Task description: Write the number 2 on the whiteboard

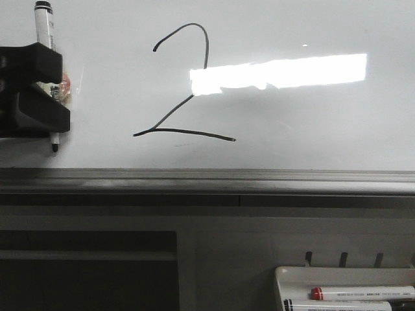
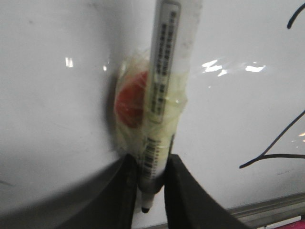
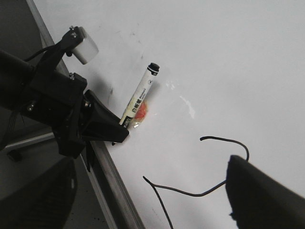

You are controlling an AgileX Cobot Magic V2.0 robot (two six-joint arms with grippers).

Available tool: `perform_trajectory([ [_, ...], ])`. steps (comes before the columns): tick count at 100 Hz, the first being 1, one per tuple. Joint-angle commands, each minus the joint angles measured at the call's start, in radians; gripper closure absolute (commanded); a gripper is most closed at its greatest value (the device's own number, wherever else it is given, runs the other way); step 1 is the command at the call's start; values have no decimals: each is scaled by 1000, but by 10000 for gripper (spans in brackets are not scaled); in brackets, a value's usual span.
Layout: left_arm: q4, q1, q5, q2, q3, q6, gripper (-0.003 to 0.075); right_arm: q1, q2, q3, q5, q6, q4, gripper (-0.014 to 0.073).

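The number 2 [image 1: 188,132] is drawn in thin black line on the whiteboard [image 1: 311,129], left of centre. My left gripper [image 1: 63,91] is at the board's left edge, shut on a white marker [image 1: 44,26] with a taped red pad. The marker's black tip [image 1: 54,146] points down, well left of the 2's base line. The left wrist view shows the dark fingers [image 2: 186,195] clamping the marker [image 2: 162,86], with part of the 2 [image 2: 271,155] beside it. My right gripper [image 3: 150,191] is open and empty, facing the 2 [image 3: 190,193], the marker [image 3: 140,93] and the left gripper [image 3: 95,124].
A grey metal ledge [image 1: 207,178] runs under the board. A bright rectangular reflection [image 1: 279,72] crosses the 2's middle. A small white marker tray [image 1: 292,275] with a red-capped marker [image 1: 363,293] sits at the lower right.
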Motion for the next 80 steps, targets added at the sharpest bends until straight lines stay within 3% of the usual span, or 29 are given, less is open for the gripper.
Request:
perform_trajectory([
  [1,9,-7,-70,-11,-29,-10,490,-4,-22,-32,-68,-4,11,29],
  [7,9,-7,-82,-11,-29,-10,370,-4,-22,-32,-68,-4,11,29],
  [15,6,-7,-95,-11,-29,-10,291,-4,-22,-32,-68,-4,11,29],
  [45,6,-7,-79,-81,-29,-10,291,-4,-22,-32,-64,-4,11,29],
  [65,8,-7,16,-190,-29,-10,291,-4,-22,-32,-45,-4,11,38],
  [72,22,-7,43,-241,-29,-8,317,-4,-29,-32,-18,-4,11,124],
  [80,65,-7,53,-310,-29,-6,469,-5,-55,-21,-9,-4,11,422],
])
